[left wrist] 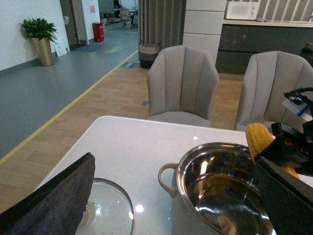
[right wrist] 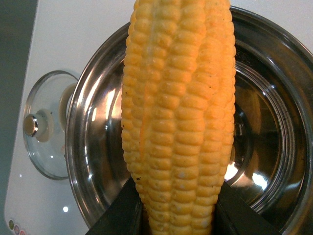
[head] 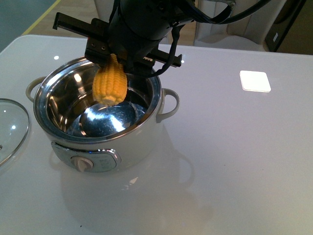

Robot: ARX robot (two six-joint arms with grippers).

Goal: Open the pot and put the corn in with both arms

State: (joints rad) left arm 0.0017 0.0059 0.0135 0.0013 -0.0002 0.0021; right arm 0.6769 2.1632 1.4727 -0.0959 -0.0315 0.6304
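One pot (head: 105,129), one lid (head: 12,128), one corn (head: 110,85) in right hand (head: 113,61).

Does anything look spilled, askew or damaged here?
Nothing stands out. The pot sits upright and empty, the glass lid lies flat on the table beside it, and the right gripper holds the corn over the opening.

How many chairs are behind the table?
2. In the left wrist view, one grey chair stands at the table's far edge, and a second chair stands beside it, partly hidden behind the corn. Others may be out of view.
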